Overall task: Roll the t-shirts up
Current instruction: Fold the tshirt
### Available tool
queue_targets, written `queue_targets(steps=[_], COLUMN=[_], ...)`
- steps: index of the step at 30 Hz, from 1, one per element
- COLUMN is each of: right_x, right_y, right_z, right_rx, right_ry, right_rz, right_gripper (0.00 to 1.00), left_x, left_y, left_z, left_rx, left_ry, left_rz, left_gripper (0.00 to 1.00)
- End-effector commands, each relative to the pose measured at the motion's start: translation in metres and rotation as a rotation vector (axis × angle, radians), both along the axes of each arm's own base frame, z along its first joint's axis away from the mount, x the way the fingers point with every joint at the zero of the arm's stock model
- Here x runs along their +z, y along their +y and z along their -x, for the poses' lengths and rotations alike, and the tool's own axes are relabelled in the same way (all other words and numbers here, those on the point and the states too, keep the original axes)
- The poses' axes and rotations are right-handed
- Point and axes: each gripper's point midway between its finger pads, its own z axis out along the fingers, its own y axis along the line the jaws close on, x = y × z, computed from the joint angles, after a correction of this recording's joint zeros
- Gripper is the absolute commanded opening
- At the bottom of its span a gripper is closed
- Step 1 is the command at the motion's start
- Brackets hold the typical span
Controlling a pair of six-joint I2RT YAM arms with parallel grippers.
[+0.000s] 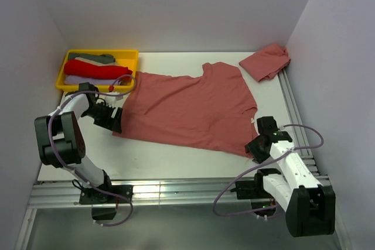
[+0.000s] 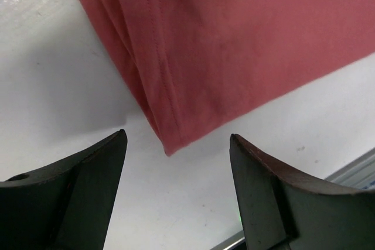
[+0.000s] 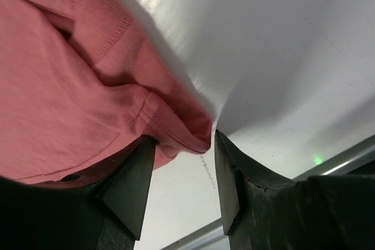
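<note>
A dusty salmon-red t-shirt point(image 1: 187, 106) lies spread flat across the middle of the white table. My left gripper point(image 1: 114, 118) is open at its near-left hem corner. In the left wrist view the corner of the shirt point(image 2: 234, 39) points into the gap of the left gripper point(image 2: 178, 137) without touching either finger. My right gripper point(image 1: 256, 144) is open at the shirt's near-right sleeve. In the right wrist view the sleeve hem point(image 3: 58, 86) hangs between the tips of the right gripper point(image 3: 185, 139) and lies under the left finger.
A second salmon-red t-shirt point(image 1: 266, 61) lies crumpled at the far right corner. A yellow tray point(image 1: 132, 57) at the far left holds a rolled bright red shirt point(image 1: 96, 69), a grey one point(image 1: 96, 58) and a lavender one point(image 1: 79, 80). Metal rails run along the near and right table edges.
</note>
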Motion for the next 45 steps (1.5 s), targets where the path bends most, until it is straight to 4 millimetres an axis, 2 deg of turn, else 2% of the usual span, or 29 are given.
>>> queue_targets(steps=[1,8,10,14,21,25,27,34,40,45], right_x=[0.01,0.019,0.02,0.025,0.041,0.047,0.052,0.082,0.086,0.092], right_y=[-0.01,-0.011,-0.012,-0.012,-0.013,-0.012,-0.01,-0.017,-0.016,-0.02], right_z=[-0.017,-0.023,-0.024,-0.027,-0.032,-0.033,-0.035,-0.033,-0.027,-0.015], right_rx=[-0.03,0.0,0.008,0.024,0.033,0.043,0.048,0.092,0.121,0.147], right_ry=[-0.092,-0.147,-0.155,-0.164,-0.186,-0.187,-0.193,-0.178,-0.163,-0.123], right_rz=[0.048,0.062,0.068,0.07,0.08,0.074,0.067,0.113,0.111,0.134], right_gripper=[0.49,0.33,0.25,0.18,0.09,0.04,0.01,0.0,0.0,0.0], left_x=[-0.005,-0.021,-0.025,-0.035,-0.033,-0.022,-0.014,-0.005,-0.01,-0.005], left_y=[0.006,0.014,0.013,0.01,-0.002,-0.005,-0.004,0.01,0.011,0.011], left_z=[-0.019,-0.029,-0.029,-0.024,-0.015,-0.008,-0.006,0.02,0.053,0.074], left_rx=[0.04,0.108,0.116,0.116,0.064,0.034,0.015,-0.022,-0.035,-0.052], left_ry=[-0.041,-0.021,-0.009,0.013,0.034,0.045,0.03,0.051,0.113,0.138], left_rz=[-0.016,-0.055,-0.056,-0.079,-0.063,-0.047,-0.052,-0.126,-0.124,-0.135], left_gripper=[0.76,0.71,0.68,0.6,0.23,0.05,0.0,0.0,0.0,0.0])
